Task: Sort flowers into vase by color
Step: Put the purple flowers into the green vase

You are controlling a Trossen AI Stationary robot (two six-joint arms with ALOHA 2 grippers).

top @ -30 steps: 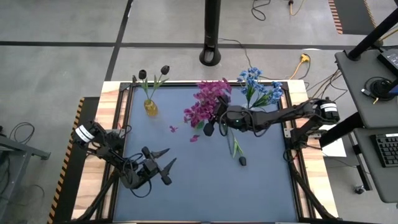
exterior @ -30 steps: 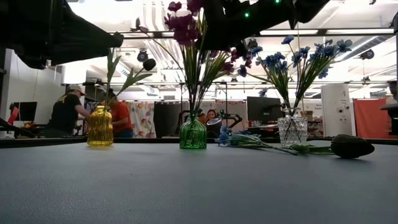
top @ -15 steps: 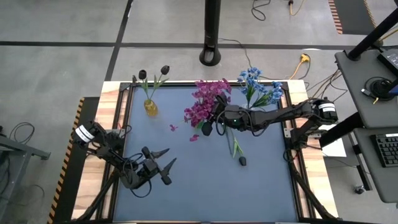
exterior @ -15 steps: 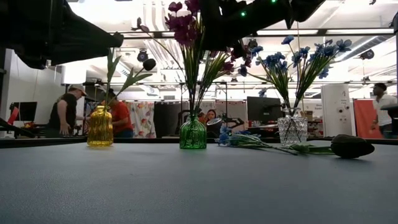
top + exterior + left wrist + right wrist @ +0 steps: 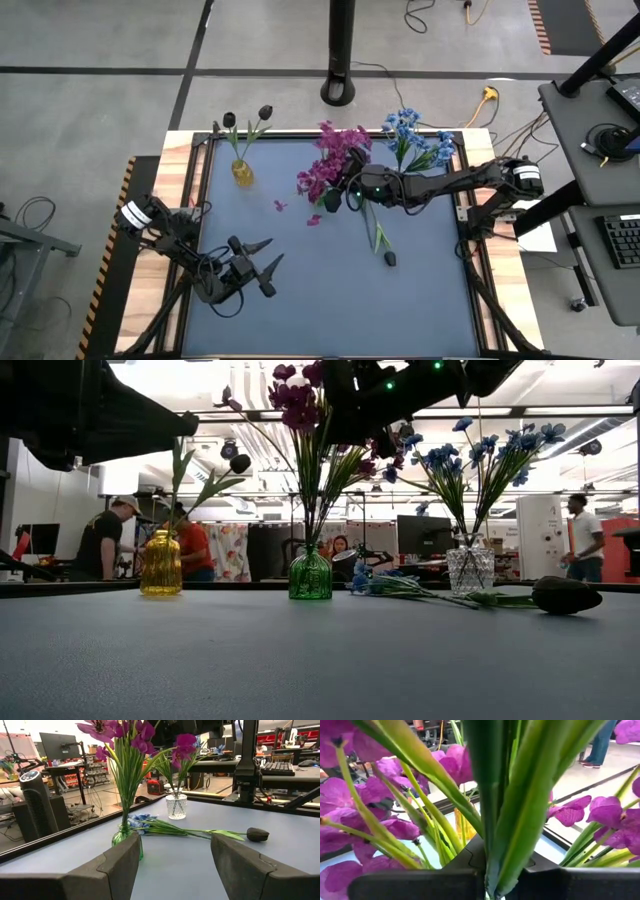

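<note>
High view first: the green vase (image 5: pixel 331 200) is the anchor, standing near the far middle of the blue table (image 5: pixel 300 300) with the magenta flowers (image 5: pixel 322 172) fanning out of it. Right gripper (image 5: pixel 349 188) sits just beside that vase, right in among the stems, and the right wrist view shows its dark fingers (image 5: pixel 410 882) clenched on a green stem (image 5: pixel 520 815) of the magenta bunch. Off to the vase's right stands the clear vase (image 5: pixel 418 168) with light blue flowers (image 5: pixel 405 125). To the vase's left, well apart, the yellow vase (image 5: pixel 242 173) holds two dark tulip buds (image 5: pixel 264 112). Nearer the front edge than the green vase, a loose sprig lies flat, its dark bud (image 5: pixel 389 259) at the near end. Two magenta petals (image 5: pixel 312 221) lie on the table by the vase. Left gripper (image 5: pixel 258 267) waits near the front left, well away from the vase, fingers spread and holding nothing
</note>
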